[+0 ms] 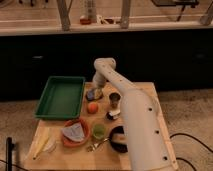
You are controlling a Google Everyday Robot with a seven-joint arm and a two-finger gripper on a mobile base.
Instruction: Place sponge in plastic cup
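Observation:
The sponge (pixel 93 94), a small bluish and yellow block, lies on the wooden table (pixel 145 92) just right of the green tray. My gripper (pixel 97 85) hangs from the end of the white arm (pixel 132 110), right above the sponge and close to it. The plastic cup (pixel 99 131), small and green, stands upright nearer the front of the table, beside the orange bowl. The arm hides part of the table's right side.
A green tray (pixel 61 96) sits at the left. An orange fruit (pixel 92 107), a metal cup (pixel 115 99), an orange bowl with a cloth (pixel 75 133), a black bowl (pixel 117 138), a spoon (pixel 95 146) and a banana (pixel 42 146) crowd the table.

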